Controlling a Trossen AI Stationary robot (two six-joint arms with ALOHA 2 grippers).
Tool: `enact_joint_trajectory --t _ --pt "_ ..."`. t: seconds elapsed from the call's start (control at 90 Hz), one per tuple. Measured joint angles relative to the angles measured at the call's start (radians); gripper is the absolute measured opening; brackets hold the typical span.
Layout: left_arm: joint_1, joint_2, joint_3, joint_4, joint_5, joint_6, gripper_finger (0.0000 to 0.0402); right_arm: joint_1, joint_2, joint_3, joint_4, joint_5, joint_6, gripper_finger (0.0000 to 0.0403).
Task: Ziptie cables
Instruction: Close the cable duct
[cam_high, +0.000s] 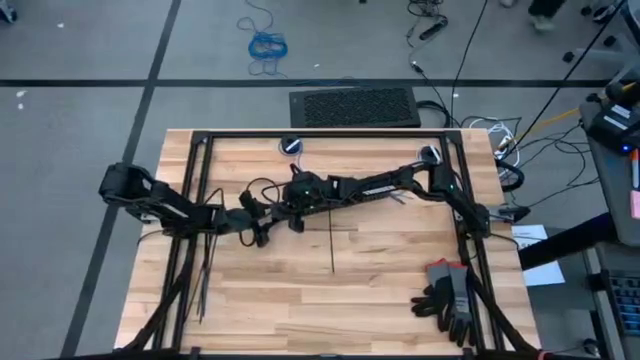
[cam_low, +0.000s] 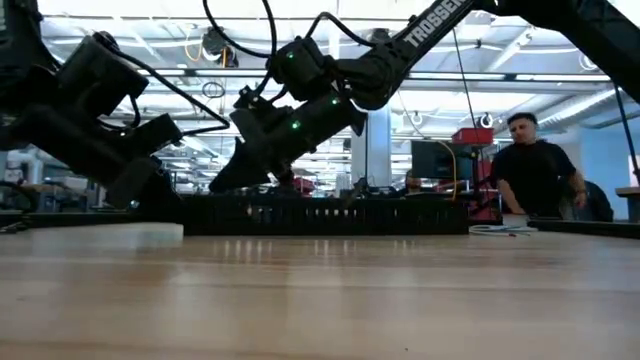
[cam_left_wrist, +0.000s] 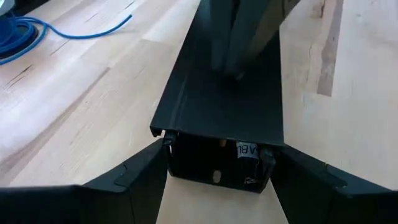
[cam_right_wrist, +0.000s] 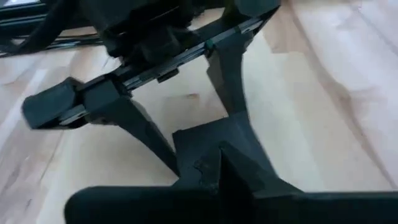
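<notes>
My left gripper (cam_left_wrist: 217, 171) is shut on the near end of a long black channel-shaped bar (cam_left_wrist: 224, 106) at mid-table (cam_high: 262, 222). My right gripper (cam_high: 298, 200) comes down from the far right, and its shut fingers (cam_left_wrist: 233, 43) meet the bar's flat top farther along. Thin dark zipties (cam_high: 204, 285) lie flat near the table's left edge. Another thin dark strip (cam_high: 332, 240) lies at mid-table. Looped thin blue wires (cam_left_wrist: 18, 34) lie on the wood beyond the bar; whether these are the cables, I cannot tell. My left gripper pinches the bar's end (cam_left_wrist: 214, 163) between its two fingers, one on each long side wall. The fingers (cam_left_wrist: 140, 180) point along the bar from the table's left, slanting down. My right gripper's shut fingertips point down onto the bar's top (cam_left_wrist: 235, 73); whether they touch it, I cannot tell.
A pair of dark gloves (cam_high: 448, 298) lies at the near right corner. A black frame (cam_high: 320, 133) runs along the table's edges. A person (cam_low: 535, 170) stands beyond the far edge. A coiled blue cord (cam_high: 267, 45) and a black mat (cam_high: 355, 106) lie on the floor.
</notes>
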Motion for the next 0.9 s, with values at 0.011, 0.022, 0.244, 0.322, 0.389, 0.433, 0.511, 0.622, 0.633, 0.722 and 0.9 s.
enact_joint_trajectory --t 0.011,0.022,0.244,0.322,0.389,0.433,0.511,0.622,0.633,0.722,0.9 --pt "0.0 0.0 0.0 0.0 0.0 0.0 0.0258 0.0 -0.002 0.0 -0.001 0.005 0.0 0.0" --pt "0.0 0.0 0.0 0.0 0.0 0.0 0.0258 0.0 -0.003 0.0 -0.002 0.009 0.0 0.0" --pt "0.0 0.0 0.0 0.0 0.0 0.0 0.0258 0.001 -0.011 0.0 -0.032 0.039 0.005 0.0" --pt "0.0 0.0 0.0 0.0 0.0 0.0 0.0258 0.0 -0.011 0.0 -0.067 0.086 0.001 0.0" --pt "0.0 0.0 0.0 0.001 0.001 0.0 0.0258 0.0 -0.011 0.001 -0.076 0.089 0.001 0.0" --pt "0.0 0.0 0.0 0.001 0.001 0.0 0.0258 0.0 -0.011 0.002 -0.076 0.088 0.0 0.0" --pt "0.0 0.0 0.0 0.001 0.001 0.0 0.0258 0.0 -0.011 0.002 -0.076 0.084 -0.004 0.0" --pt "0.0 0.0 0.0 0.001 0.001 0.0 0.0258 -0.002 0.005 0.002 -0.045 0.04 -0.003 0.0" --pt "0.0 0.0 0.0 0.001 0.001 0.0 0.0258 -0.002 0.007 0.003 -0.041 0.036 -0.003 0.0" --pt "0.0 0.0 0.002 0.0 0.001 -0.001 0.0258 -0.004 0.031 0.005 -0.004 0.014 0.004 0.0" --pt "0.0 0.0 0.003 -0.002 0.002 -0.001 0.0258 -0.005 0.033 0.005 -0.009 0.016 0.007 0.0"
